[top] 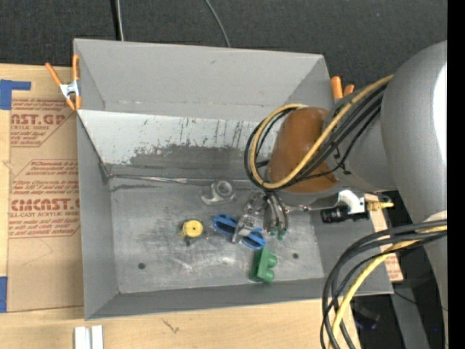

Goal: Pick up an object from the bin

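Observation:
My gripper (263, 222) hangs low over the right half of the bin floor, its metal fingers pointing down beside a blue clip-like piece (234, 229), which lies just to its left and partly under it. A green plastic block (264, 265) rests on the floor just below the gripper, near the bin's front wall. Further left lies a small yellow round piece (192, 229). A pale translucent ring-shaped piece (220, 190) sits up and to the left of the gripper. Nothing shows clearly between the fingers.
The arm with its orange-brown wrist cover and looped yellow and black cables comes in from the right, above the bin's right wall. The sloped bin walls rise on the left and at the back.

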You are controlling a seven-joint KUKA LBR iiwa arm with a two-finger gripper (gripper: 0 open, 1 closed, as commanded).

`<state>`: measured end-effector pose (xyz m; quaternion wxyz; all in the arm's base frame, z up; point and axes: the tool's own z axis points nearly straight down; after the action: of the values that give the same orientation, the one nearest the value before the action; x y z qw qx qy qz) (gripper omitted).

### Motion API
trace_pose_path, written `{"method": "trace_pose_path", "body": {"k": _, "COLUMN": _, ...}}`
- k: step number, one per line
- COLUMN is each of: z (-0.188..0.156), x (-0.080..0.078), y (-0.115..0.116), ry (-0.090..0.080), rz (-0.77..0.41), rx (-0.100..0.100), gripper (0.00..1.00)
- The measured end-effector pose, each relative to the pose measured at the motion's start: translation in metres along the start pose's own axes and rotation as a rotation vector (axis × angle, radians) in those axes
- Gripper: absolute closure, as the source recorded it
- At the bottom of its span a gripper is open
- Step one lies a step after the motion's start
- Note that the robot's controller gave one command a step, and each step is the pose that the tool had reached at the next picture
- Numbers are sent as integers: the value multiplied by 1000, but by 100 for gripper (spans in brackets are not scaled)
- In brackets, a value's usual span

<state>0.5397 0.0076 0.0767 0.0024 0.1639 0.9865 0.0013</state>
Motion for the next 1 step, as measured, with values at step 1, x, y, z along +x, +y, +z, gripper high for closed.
{"method": "trace_pose_path", "body": {"k": 1, "z": -23, "x": 0, "y": 1, "ry": 2, "rz": -1, "rx": 1, "gripper": 100}}
